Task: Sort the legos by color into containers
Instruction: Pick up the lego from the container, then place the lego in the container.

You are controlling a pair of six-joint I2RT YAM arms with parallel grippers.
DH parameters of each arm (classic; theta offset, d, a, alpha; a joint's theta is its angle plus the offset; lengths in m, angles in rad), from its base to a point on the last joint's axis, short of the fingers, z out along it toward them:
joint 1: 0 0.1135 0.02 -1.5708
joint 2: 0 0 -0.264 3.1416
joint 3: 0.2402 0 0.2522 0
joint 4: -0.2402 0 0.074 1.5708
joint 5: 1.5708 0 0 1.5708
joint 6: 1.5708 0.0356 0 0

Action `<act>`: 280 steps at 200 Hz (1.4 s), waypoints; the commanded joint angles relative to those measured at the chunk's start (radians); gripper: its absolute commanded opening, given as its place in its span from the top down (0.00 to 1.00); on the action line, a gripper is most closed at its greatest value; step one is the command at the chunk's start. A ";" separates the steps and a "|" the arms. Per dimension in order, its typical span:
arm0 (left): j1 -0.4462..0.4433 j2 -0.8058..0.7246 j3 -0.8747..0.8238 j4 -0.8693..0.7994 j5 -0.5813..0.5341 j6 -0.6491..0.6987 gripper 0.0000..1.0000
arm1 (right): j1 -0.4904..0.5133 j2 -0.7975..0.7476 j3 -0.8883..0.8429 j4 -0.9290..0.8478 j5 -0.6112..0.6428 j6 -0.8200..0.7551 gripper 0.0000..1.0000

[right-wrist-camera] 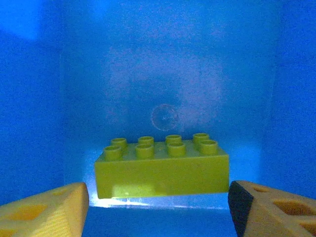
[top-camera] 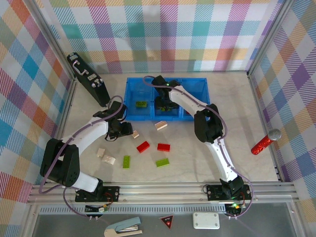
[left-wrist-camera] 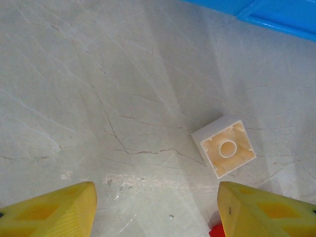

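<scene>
Tabletop (left-wrist-camera: 98, 98): pale marble.
Left hand (left-wrist-camera: 155, 212): wide, empty; cream lego (left-wrist-camera: 224, 146) at 1 o'clock.
Right hand (right-wrist-camera: 158, 212): wide, empty; lime lego (right-wrist-camera: 163, 168) at 12 o'clock, inside blue compartment (right-wrist-camera: 39, 98).

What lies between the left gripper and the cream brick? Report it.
Bare tabletop, nothing else, between left gripper and cream brick, per the left wrist view.
</scene>
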 commanded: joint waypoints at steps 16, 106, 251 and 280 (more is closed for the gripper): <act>0.020 -0.046 -0.023 -0.037 0.002 0.017 0.34 | 0.002 0.034 0.030 0.012 0.001 -0.001 0.27; 0.039 -0.069 -0.044 -0.034 0.007 0.020 0.34 | 0.004 -0.029 0.047 -0.026 0.036 -0.023 0.38; 0.040 -0.066 -0.060 -0.013 0.018 0.009 0.34 | 0.146 -0.146 0.220 -0.132 0.084 -0.001 0.38; 0.040 -0.077 -0.071 -0.013 0.019 0.008 0.34 | 0.169 -0.113 0.258 -0.086 0.007 0.025 0.38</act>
